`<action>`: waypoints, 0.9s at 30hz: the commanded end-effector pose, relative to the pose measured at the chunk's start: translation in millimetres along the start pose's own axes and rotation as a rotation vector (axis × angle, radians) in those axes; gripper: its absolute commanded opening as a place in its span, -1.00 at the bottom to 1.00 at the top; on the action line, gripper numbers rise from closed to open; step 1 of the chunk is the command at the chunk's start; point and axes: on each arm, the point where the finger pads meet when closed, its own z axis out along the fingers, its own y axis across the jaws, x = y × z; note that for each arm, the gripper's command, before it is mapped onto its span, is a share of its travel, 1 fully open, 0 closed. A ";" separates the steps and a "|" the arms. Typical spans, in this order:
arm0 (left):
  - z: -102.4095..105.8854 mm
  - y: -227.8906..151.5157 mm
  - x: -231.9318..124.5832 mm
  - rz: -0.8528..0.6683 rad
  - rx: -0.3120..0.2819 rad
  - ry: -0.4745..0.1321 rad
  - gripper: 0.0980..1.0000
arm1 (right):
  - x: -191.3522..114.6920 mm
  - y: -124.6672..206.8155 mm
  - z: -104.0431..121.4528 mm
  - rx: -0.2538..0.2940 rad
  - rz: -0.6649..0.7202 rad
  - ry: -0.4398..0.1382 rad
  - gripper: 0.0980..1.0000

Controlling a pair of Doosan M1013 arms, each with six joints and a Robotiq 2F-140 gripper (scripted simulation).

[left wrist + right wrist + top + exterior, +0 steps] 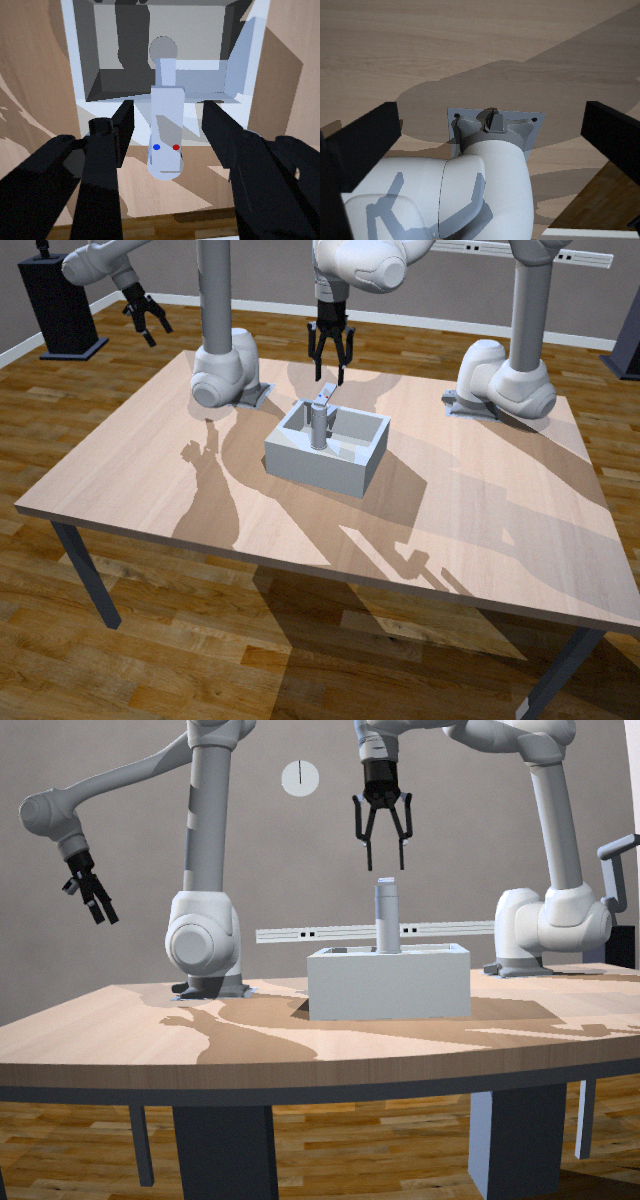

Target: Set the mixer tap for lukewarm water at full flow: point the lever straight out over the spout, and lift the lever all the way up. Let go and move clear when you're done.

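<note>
Mixer tap [318, 431] [387, 924] [165, 175] stands upright at one long side of the grey basin [315, 467] [387, 986] [255, 50] on the desk [129, 446] [77, 1035] [295, 110] [370, 50], w/ its lever [325, 395] [386, 880] [167, 120] aimed out over the spout [166, 72] & into the basin side; exact lift angle n/c from these views. L pincer [329, 381] [385, 869] [168, 117] hangs pointing down above the basin's tap, fingers part-way apart w/ nothing btwn them, just clear of the lever. R pincer [160, 338] [107, 921] [490, 117] is well apart from the basin, up in the air, tilted, fingers wide apart & empty.
</note>
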 end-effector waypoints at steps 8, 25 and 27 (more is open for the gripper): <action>-15.5 -0.1 -0.3 0.000 0.001 -0.002 -0.15 | 0.2 -0.2 -0.7 0.001 0.000 0.001 1.00; -17.4 0.0 -0.3 0.000 0.001 -0.002 -1.00 | 0.2 -0.2 -0.7 0.001 0.000 0.001 1.00; -17.4 0.0 -0.3 0.000 0.001 -0.002 -1.00 | 0.2 -0.2 -0.7 0.001 0.000 0.001 1.00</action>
